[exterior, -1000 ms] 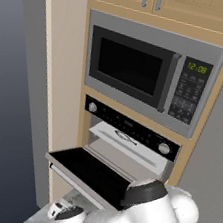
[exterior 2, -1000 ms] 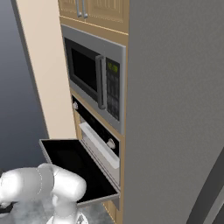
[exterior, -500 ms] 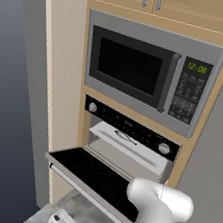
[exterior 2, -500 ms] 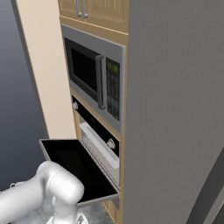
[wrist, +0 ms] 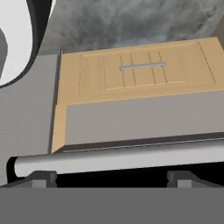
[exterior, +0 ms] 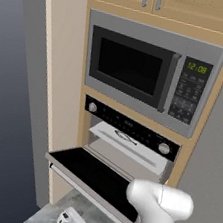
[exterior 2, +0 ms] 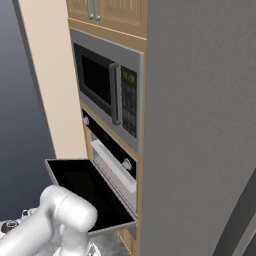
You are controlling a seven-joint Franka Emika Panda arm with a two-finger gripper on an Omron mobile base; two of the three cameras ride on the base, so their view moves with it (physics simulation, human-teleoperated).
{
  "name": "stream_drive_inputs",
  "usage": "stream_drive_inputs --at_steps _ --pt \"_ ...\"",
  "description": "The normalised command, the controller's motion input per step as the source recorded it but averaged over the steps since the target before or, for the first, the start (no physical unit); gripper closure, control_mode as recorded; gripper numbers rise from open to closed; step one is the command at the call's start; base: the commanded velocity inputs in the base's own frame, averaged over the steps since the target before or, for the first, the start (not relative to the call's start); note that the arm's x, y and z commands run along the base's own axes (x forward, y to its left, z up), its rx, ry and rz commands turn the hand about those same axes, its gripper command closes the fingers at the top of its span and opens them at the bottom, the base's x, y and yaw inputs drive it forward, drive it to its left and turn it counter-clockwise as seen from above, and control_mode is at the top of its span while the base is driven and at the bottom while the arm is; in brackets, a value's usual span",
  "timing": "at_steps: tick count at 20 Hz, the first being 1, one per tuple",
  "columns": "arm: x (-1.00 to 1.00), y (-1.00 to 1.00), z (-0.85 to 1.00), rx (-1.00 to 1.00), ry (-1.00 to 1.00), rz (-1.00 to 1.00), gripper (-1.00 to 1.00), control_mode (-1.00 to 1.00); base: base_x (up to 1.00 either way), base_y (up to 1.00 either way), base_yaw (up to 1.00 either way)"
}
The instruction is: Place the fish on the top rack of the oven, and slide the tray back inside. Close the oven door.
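Below the microwave (exterior: 149,76), the oven (exterior: 130,136) stands with its door (exterior: 93,179) dropped flat. The fish (exterior: 124,136) lies on the pushed-in tray (exterior: 128,147), a faint dark sliver. The gripper (wrist: 111,178) hangs spread wide over the door's handle (wrist: 118,158), its fingertips (wrist: 41,178) barely showing.

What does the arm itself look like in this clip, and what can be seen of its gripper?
The arm is glossy white, built of smooth rounded tubular links with a bulbous elbow. No cables show on it, but dark caps with a round logo do. In the hand view, the gripper shows as two small dark grey finger tips, blocky and flat-topped.
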Motion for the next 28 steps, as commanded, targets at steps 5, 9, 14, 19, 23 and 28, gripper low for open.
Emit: stream_drive_inputs --at_steps 5,9,14,19,23,28 --pt "0.63 -0.44 -0.37 0.00 0.00 0.00 -1.00 -1.00 0.00 0.00 0.00" --pt "0.56 -0.40 -0.69 -0.01 0.01 0.00 -1.00 -1.00 0.00 0.00 0.00" --pt "0.53 -0.44 -0.87 -0.06 0.01 0.00 -1.00 -1.00 0.00 0.00 0.00" --pt "0.11 -0.54 0.19 -0.02 -0.04 0.00 -1.00 -1.00 0.00 0.00 0.00" --pt "0.00 -0.35 0.94 -0.09 -0.10 -0.02 -1.00 -1.00 0.00 0.00 0.00" --pt "0.01 -0.51 1.00 -0.13 -0.15 -0.05 -1.00 -1.00 0.00 0.00 0.00"
